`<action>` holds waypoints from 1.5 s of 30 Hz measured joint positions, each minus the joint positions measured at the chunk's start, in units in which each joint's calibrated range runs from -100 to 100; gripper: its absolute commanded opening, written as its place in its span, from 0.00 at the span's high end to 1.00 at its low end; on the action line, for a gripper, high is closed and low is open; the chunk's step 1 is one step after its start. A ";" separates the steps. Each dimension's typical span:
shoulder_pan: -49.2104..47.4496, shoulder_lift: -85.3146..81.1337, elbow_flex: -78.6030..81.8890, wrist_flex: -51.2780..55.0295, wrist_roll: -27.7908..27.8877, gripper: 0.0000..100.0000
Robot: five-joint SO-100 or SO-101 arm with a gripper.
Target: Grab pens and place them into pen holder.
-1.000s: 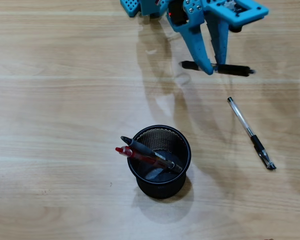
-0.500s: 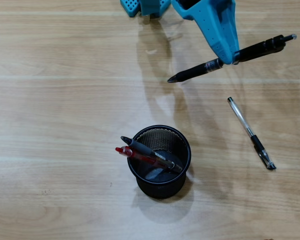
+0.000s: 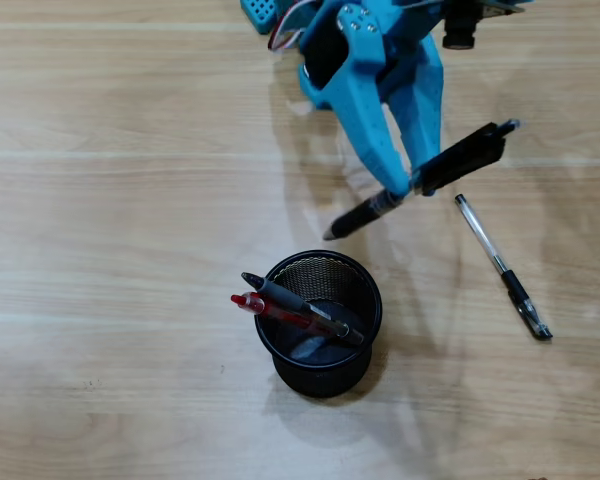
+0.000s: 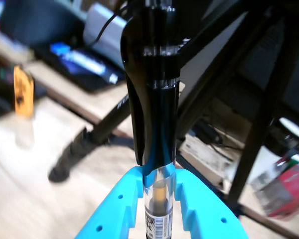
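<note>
In the wrist view the blue gripper [image 4: 157, 196] clamps the black pen [image 4: 154, 94] between both fingers, pen running straight up the frame, its clear section with a label at the finger gap and the black barrel above. Behind it, blurred: black metal legs, a pale floor, cluttered shelving.

The overhead view shows what the wrist camera cannot. The gripper [image 3: 412, 186] grips the black pen [image 3: 460, 155] partway along, long axis diagonal, tip pointing lower left toward the pen holder [image 3: 322, 372], clip end upper right. The tip lies just above the holder's rim in this view, not inside. Two pens lean in the holder, a red-and-clear pen [image 3: 270, 309] and a dark-gripped pen [image 3: 280, 293], tips over the left rim. A clear pen with black end [image 3: 500, 265] lies flat to the right on the light wood table [image 3: 110, 240], black end lower right.
</note>
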 measured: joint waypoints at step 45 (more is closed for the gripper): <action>8.48 9.08 27.43 -46.11 -14.23 0.89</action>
